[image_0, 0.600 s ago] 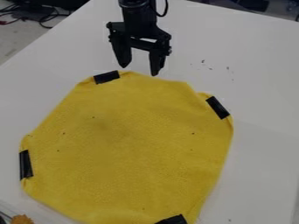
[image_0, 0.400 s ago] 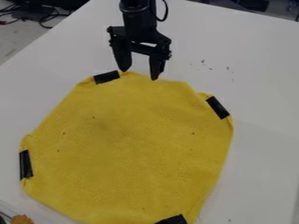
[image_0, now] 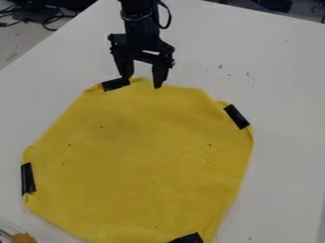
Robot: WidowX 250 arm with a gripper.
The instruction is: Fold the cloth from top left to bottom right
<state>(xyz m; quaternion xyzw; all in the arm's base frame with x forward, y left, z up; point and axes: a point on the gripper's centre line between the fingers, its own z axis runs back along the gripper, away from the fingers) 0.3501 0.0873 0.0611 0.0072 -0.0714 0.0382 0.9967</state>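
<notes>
White table (image_0: pixel 285 156), dark cables (image_0: pixel 44 16) beyond.

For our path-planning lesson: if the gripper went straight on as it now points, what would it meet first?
The gripper would most likely meet the yellow cloth near its top edge, beside a black strip; the remaining gap is hard to judge.

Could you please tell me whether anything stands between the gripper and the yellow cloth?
Nothing visible does: the open black two-finger gripper hangs at the top edge of the yellow fabric cloth, one finger by the flat black patch at the cloth's upper left.
</notes>
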